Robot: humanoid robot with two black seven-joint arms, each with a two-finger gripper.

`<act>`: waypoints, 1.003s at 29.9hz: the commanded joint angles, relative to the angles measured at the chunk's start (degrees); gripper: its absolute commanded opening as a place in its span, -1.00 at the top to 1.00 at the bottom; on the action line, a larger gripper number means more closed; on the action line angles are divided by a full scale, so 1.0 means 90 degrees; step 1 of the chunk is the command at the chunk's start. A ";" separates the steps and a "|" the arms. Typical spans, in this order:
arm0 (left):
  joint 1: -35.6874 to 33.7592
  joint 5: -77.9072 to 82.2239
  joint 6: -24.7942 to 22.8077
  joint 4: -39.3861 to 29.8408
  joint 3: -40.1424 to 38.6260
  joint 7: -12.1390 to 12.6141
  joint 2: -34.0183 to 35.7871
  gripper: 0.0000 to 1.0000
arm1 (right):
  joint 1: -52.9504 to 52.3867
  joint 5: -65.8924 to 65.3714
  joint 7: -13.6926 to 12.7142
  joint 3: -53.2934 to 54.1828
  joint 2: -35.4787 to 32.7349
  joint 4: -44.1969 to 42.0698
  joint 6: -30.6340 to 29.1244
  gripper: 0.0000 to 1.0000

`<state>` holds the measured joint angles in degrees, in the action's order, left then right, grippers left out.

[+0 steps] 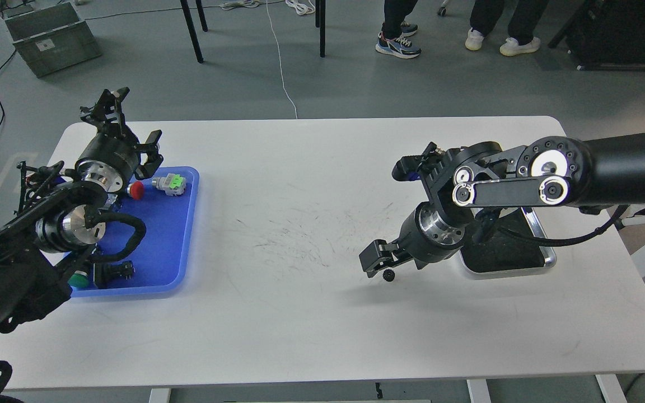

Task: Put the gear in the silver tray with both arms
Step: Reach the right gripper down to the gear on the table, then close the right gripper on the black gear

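Head view: the right hand is clamped on the small black gear just above the counter, left of the silver tray. Delivery remains. The left hand hangs apart over the blue tray.

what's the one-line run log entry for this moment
right gripper: holds gear above table, left of silver tray | left gripper: open, empty, beyond blue tray | gear not in tray yet
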<state>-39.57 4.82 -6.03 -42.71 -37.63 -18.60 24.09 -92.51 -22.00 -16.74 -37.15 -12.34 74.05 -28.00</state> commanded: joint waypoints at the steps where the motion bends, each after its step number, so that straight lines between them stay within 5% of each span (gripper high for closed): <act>1: 0.0002 -0.0008 -0.0004 0.0000 -0.0018 -0.0003 -0.0020 -0.96 | 0.0093 0.0013 -0.0005 -0.0081 0.0238 -0.0229 0.0000 -0.96; 13: 0.0012 -0.0008 -0.0024 0.0000 -0.0009 -0.0004 -0.0020 -0.96 | 0.0629 -0.0065 -0.0005 -0.0140 0.0795 -0.0835 0.0259 -0.90; 20: 0.0129 -0.0008 -0.0033 -0.0010 -0.0009 -0.0326 -0.0001 -0.96 | 0.0698 -0.0065 -0.0005 -0.0267 0.1049 -0.1089 0.0328 -0.89; 30: 0.0148 -0.0008 -0.0033 0.0000 -0.0009 -0.0345 -0.0020 -0.96 | 0.0825 -0.0202 -0.0015 -0.0394 0.1157 -0.1304 0.0406 -0.43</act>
<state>-38.27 4.75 -6.34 -42.76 -37.70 -21.62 23.93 -84.93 -23.46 -16.82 -40.28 -1.98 62.40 -24.38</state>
